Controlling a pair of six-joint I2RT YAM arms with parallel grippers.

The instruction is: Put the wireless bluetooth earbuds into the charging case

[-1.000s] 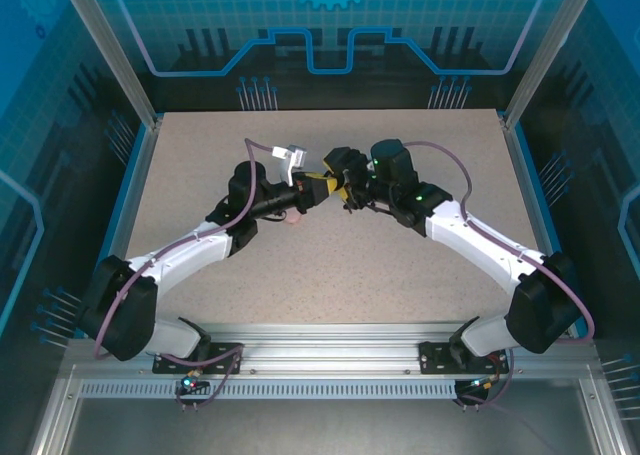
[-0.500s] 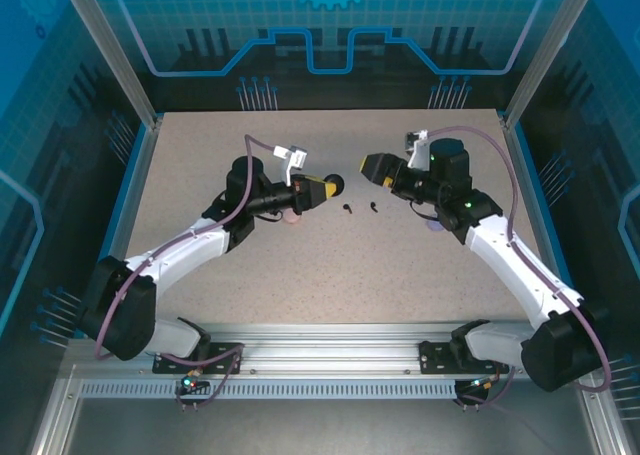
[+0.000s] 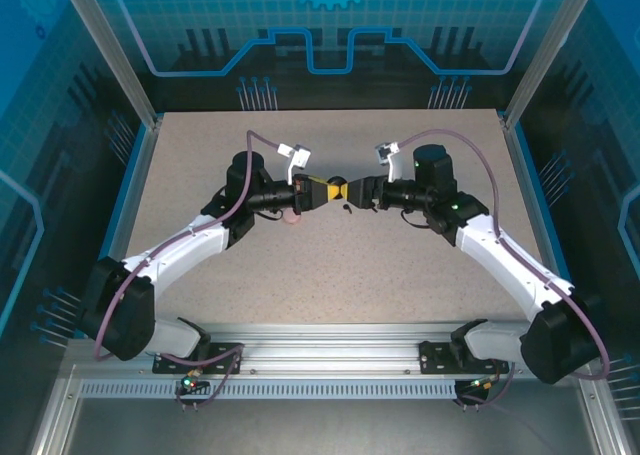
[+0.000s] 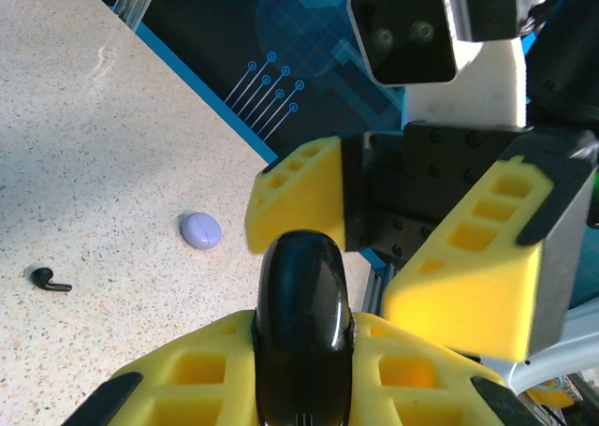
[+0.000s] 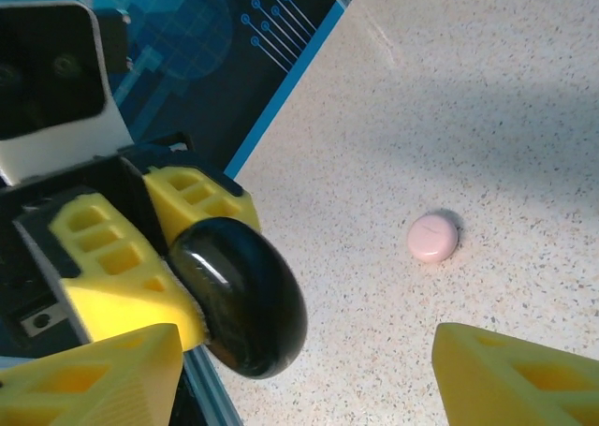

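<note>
Left gripper point(image 4: 301, 351) clamps the black charging case point(image 4: 301, 281); the right gripper point(image 5: 309, 351), agape and empty, should centre before closing

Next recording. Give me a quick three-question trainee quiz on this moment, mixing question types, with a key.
1. True or false: the left gripper is shut on the black case.
2. Multiple choice: the right gripper has its jaws A) shut on a pink earbud, B) open, facing the black case, C) shut and empty.
3. Fill in: in the left wrist view, a lilac case and a black ___ lie on the table.
Key: 1 true; 2 B; 3 earbud.
</note>
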